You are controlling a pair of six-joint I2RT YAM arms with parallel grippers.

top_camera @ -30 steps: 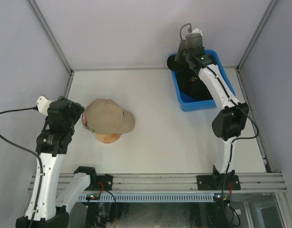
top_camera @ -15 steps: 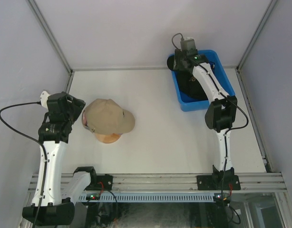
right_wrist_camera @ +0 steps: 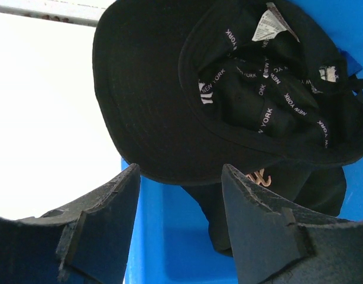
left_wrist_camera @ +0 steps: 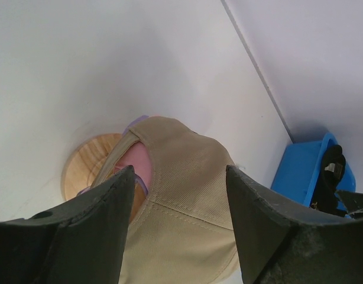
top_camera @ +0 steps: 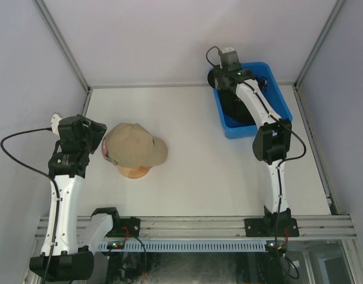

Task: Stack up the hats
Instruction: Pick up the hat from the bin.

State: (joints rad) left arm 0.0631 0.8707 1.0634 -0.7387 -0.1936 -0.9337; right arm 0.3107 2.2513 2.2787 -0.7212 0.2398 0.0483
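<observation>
1. top view: the left end effector [top_camera: 99, 141] is high over the desk [top_camera: 199, 154]. its tips are just beside the back of the tan cap [top_camera: 135, 147]. from here i cannot tell how wide its jaws are.
2. the tan cap sits on top of a wooden stand [top_camera: 134, 172], with the brim pointing away from the left end effector. a bit of a pink cap [top_camera: 104, 151] shows under it, on the side near the tips.
3. the right end effector [top_camera: 224, 74] is reaching over the far left corner of the blue bin [top_camera: 252, 129]. a black cap [top_camera: 235, 105] lies in the bin, directly under and just behind it.
4. left wrist view: the left end effector [left_wrist_camera: 178, 171] has its jaws wide apart, closed on nothing. the tan cap [left_wrist_camera: 187, 195] is straight ahead of the fingertips and fills the gap between them.
5. the pink cap [left_wrist_camera: 140, 163] and the edge of a lavender cap [left_wrist_camera: 136, 123] show through the back opening of the tan cap, near the left finger. the wooden stand [left_wrist_camera: 87, 165] is under all three. the blue bin [left_wrist_camera: 305, 171] is far ahead, to the right.
6. right wrist view: the right end effector [right_wrist_camera: 180, 171] has its jaws wide apart, closed on nothing. the black cap [right_wrist_camera: 164, 94] lies upside down just ahead of the tips, its brim toward the left finger. the inside shows tape that reads "new york".
7. a second dark cloth [right_wrist_camera: 229, 219] lies under the black cap, near the right finger. the blue bin [right_wrist_camera: 169, 248] wall is between the fingers.
</observation>
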